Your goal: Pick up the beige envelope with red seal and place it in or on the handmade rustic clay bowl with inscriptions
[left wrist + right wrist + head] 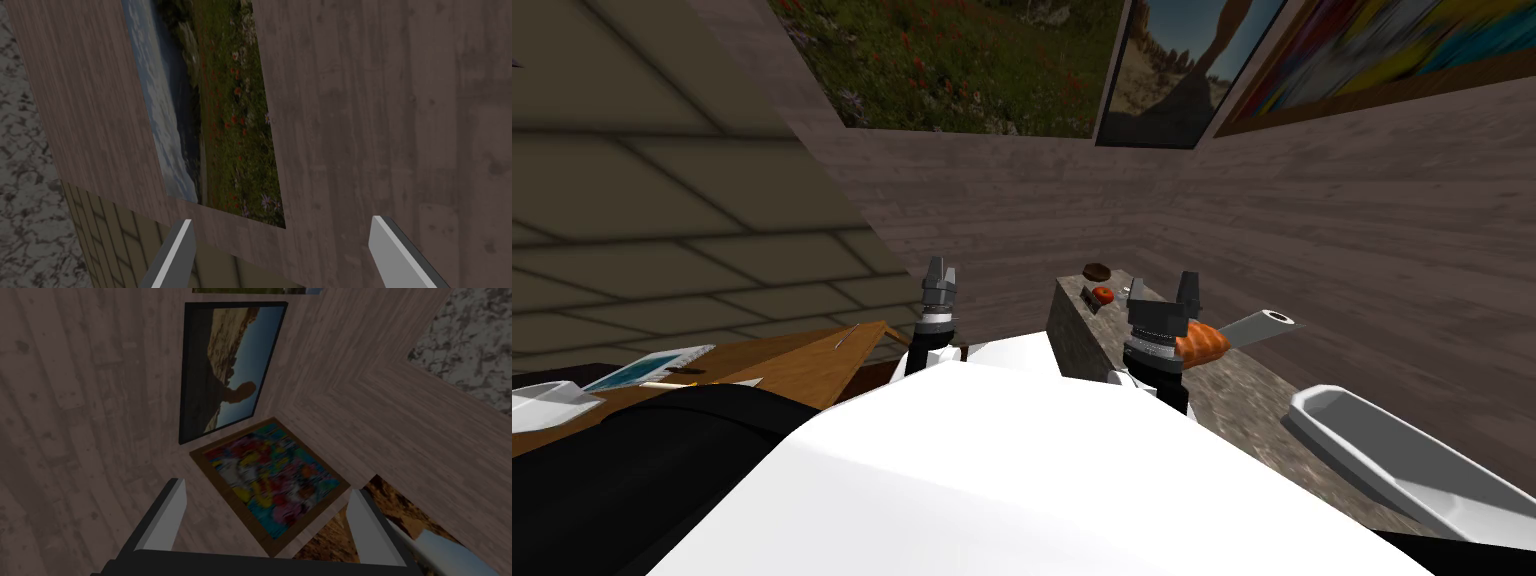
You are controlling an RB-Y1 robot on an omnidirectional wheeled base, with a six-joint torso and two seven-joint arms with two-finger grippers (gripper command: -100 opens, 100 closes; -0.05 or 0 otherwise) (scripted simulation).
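The grey stone bench [1232, 390] runs ahead on my right, a wooden table [802, 365] on my left. I judge I should find the envelope before committing an arm, as I cannot yet pick it out on either. The white tray [1342, 440] looks bare; the brown bowl [1097, 270] sits at the bench's far end, contents hidden. Left fingers [175, 255] and right fingers [170, 513] are spread, holding nothing.

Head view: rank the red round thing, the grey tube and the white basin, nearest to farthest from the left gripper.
1. The red round thing, at the counter's far end, right of the left gripper.
2. The grey tube, farther right, beyond the right gripper.
3. The white basin, at the counter's near right end.
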